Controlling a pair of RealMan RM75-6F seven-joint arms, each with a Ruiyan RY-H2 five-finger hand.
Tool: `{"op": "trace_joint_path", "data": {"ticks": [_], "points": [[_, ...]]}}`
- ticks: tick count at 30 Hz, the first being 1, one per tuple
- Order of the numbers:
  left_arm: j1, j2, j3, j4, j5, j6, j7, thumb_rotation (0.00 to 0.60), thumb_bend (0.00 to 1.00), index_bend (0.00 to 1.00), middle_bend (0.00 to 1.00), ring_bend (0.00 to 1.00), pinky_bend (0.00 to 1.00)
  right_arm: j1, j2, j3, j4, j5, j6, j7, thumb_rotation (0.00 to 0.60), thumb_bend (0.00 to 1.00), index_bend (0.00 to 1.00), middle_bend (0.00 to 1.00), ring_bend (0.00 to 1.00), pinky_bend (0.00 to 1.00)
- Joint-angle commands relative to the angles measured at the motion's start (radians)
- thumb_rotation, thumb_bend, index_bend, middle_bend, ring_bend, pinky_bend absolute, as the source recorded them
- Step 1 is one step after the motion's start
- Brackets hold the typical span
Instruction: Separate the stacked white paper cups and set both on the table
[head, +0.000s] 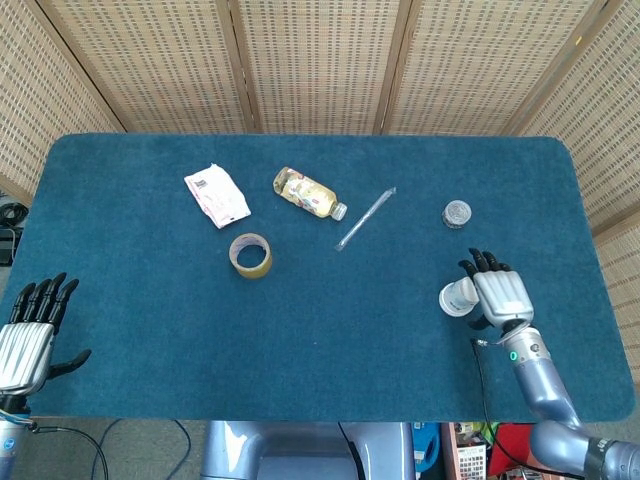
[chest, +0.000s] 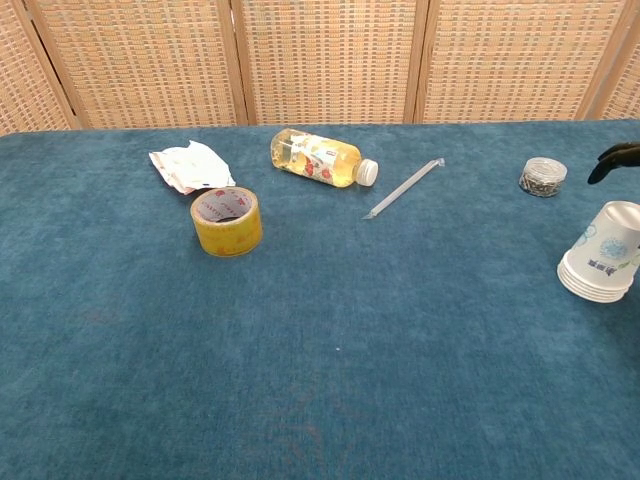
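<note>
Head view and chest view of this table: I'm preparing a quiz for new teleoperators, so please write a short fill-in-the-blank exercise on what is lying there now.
1. The stack of white paper cups stands upside down, its wide rim on the ____.
2. The plastic bottle lies on its ____.
3. The roll of tape is ____ in colour.
4. The hand nearest the cups is the robot's ____ hand.

Missing words: table; side; yellow; right

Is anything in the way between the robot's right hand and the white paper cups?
No, nothing visible is. The right hand is right beside the stacked paper cups, with only bare table around them. The small jar sits farther back, out of the way.
</note>
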Motion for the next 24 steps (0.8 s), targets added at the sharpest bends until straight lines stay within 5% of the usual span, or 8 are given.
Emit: {"op": "trace_joint_path", "data": {"ticks": [1,17,20,24], "points": [[0.000,0.000,0.001,0.000,0.000,0.000,0.001,0.600,0.18,0.00,0.00,0.00,0.00,0.020,-0.016,-0.011,0.025,0.024,-0.011,-0.007,0.600,0.13,0.21,0.07,0.00,0.27],[-0.003,-0.007,0.001,0.005,-0.001,-0.004,0.009,0.600,0.18,0.00,0.00,0.00,0.00,0.075,-0.072,-0.056,0.122,0.088,-0.032,0.001,0.600,0.13,0.28,0.16,0.01,0.34],[-0.003,-0.007,0.001,0.005,0.000,-0.004,0.008,0.600,0.18,0.00,0.00,0.00,0.00,0.078,-0.092,-0.058,0.140,0.069,-0.014,0.010,0.600,0.13,0.36,0.25,0.08,0.42],[-0.003,-0.007,0.000,0.006,0.001,-0.001,0.005,0.600,0.18,0.00,0.00,0.00,0.00,0.067,-0.123,-0.066,0.166,0.008,0.035,0.029,0.600,0.13,0.57,0.48,0.31,0.54]]}}
